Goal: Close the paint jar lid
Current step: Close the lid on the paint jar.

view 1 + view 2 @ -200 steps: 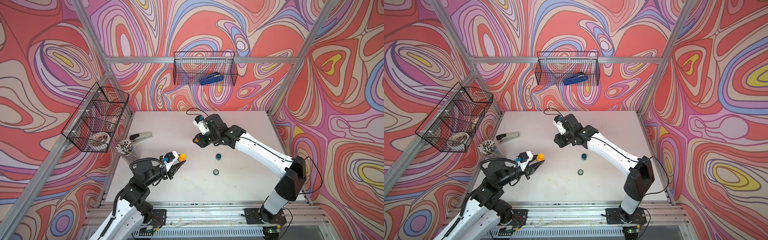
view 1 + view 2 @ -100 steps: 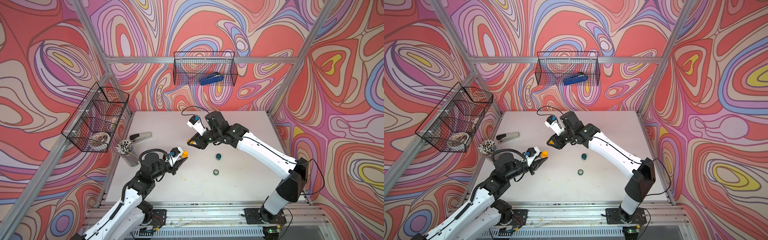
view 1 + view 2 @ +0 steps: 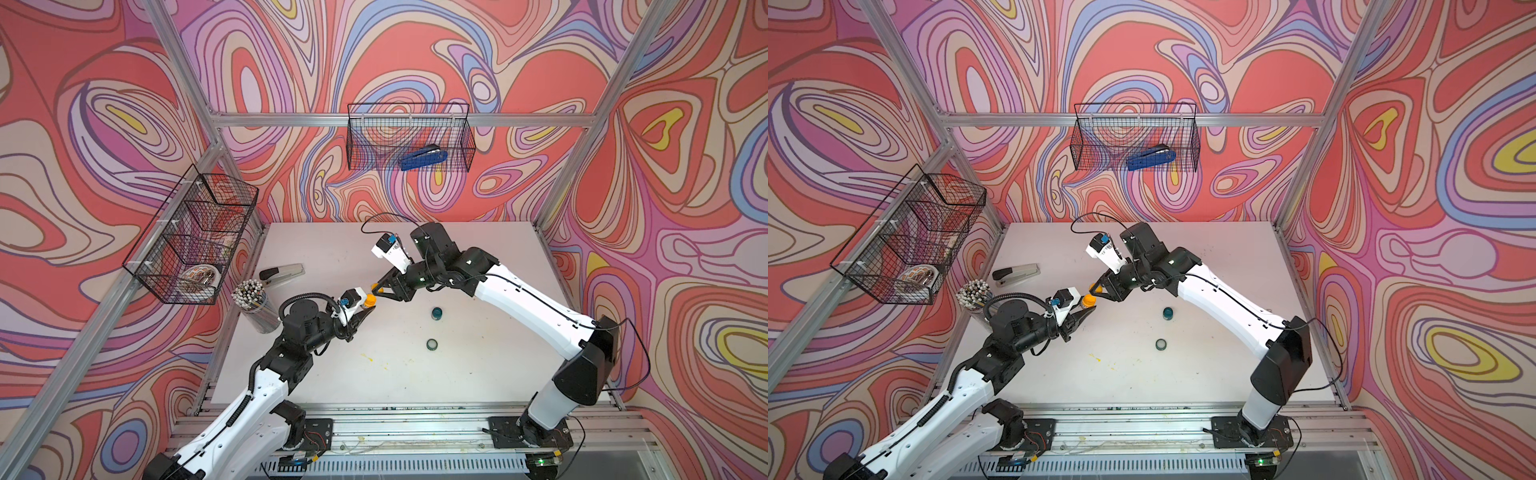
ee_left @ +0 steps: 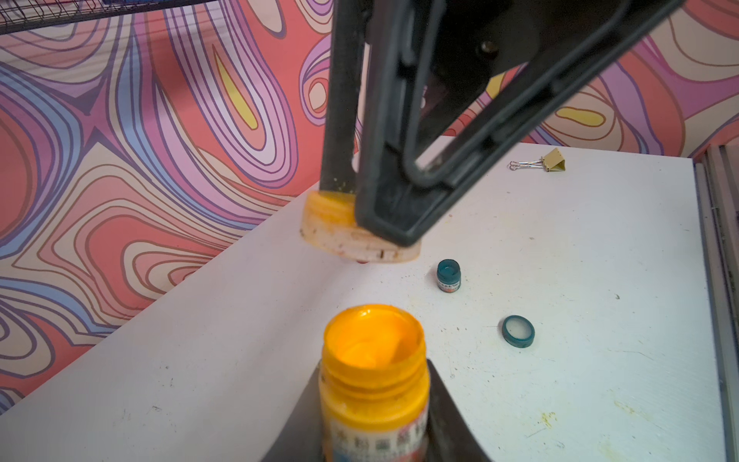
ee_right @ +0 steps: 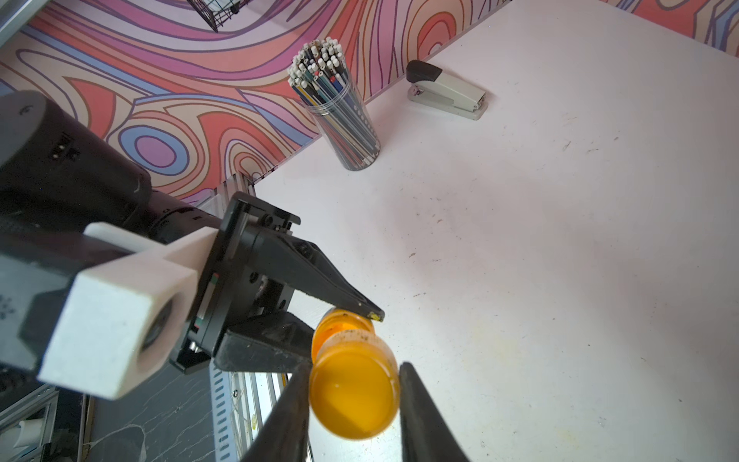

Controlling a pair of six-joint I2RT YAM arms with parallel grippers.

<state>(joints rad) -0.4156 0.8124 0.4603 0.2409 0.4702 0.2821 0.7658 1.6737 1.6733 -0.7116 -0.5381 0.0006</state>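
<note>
The paint jar [image 4: 374, 384] is small, full of yellow-orange paint, and its threaded mouth is uncovered. My left gripper [image 4: 374, 404] is shut on its body and holds it above the table in both top views [image 3: 370, 300] [image 3: 1088, 300]. My right gripper [image 5: 354, 386] is shut on the jar's yellow lid [image 5: 354, 396] by its rim. The lid [image 4: 332, 228] hangs a short way beyond the jar mouth, tilted and not touching it. In the right wrist view the lid covers most of the jar [image 5: 340, 322] behind it.
A small teal jar [image 3: 436, 312] and its loose teal lid [image 3: 432, 344] lie on the table to the right. A pencil cup [image 3: 254, 305] and a stapler [image 3: 281, 273] sit at the left. A binder clip [image 4: 548, 163] lies near the table's right edge. Wire baskets [image 3: 409, 141] hang on the walls.
Both arms have closed in on each other. The left has carried the jar farther back and right, and the right has brought the lid up and left to just off the jar mouth.
</note>
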